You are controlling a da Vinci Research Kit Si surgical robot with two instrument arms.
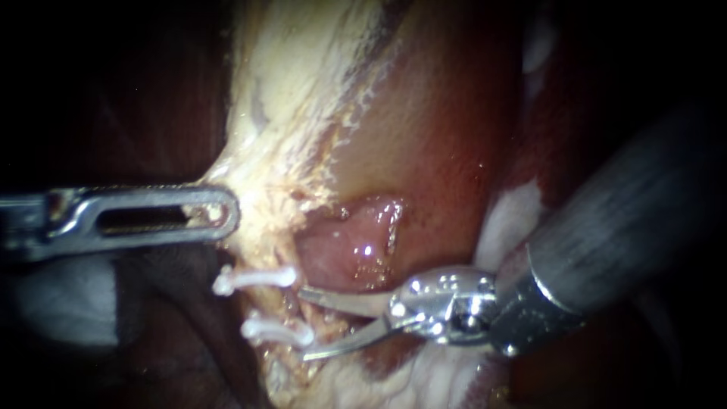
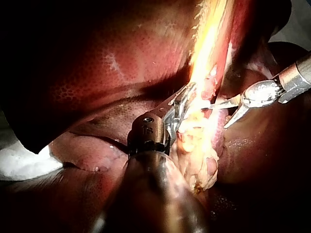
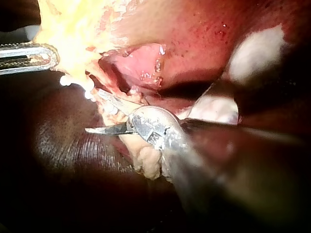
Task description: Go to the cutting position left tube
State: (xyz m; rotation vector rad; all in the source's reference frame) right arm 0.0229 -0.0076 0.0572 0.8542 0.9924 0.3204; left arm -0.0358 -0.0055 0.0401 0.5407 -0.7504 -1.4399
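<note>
Right instrument (image 1: 303, 323) blades spread, gripping nothing, beside tube (image 1: 291, 309); tube probably soft, slick, thin, so cut between clips (image 1: 254, 279).

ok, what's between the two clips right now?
Endoscope view: only a short stretch of pale tissue between the upper clip and the lower clip. The right instrument, jaws open, sits just beside that gap.

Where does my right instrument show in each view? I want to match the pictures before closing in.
Endoscope view: the right instrument comes in from the right, jaws open beside the two white clips.
Left wrist view: it lies across the pale tissue strip from the left instrument.
Right wrist view: it is the near instrument, jaws open.
Shared landmark: the left instrument.
</note>
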